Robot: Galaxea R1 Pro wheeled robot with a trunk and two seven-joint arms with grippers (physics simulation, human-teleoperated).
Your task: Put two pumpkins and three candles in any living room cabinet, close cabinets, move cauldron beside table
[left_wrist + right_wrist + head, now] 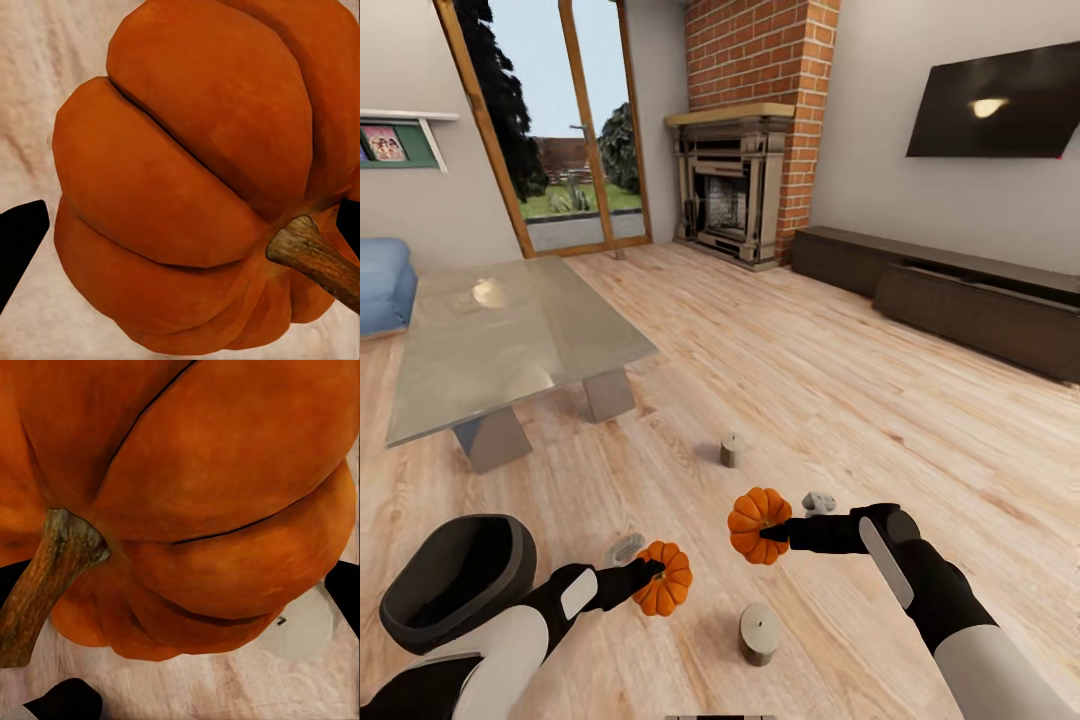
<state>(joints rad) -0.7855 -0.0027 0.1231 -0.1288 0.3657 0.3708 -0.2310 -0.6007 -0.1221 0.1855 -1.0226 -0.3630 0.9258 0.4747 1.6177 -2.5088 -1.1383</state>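
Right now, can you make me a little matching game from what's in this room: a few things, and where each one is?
Things:
1. cauldron
2. pumpkin
3. candle
4. cabinet

Places:
A. along the wall under the TV
B. standing on the floor, near the robot
C. by the robot's left arm
D. held in the right tool

Pairs: 1-C, 2-D, 3-B, 4-A
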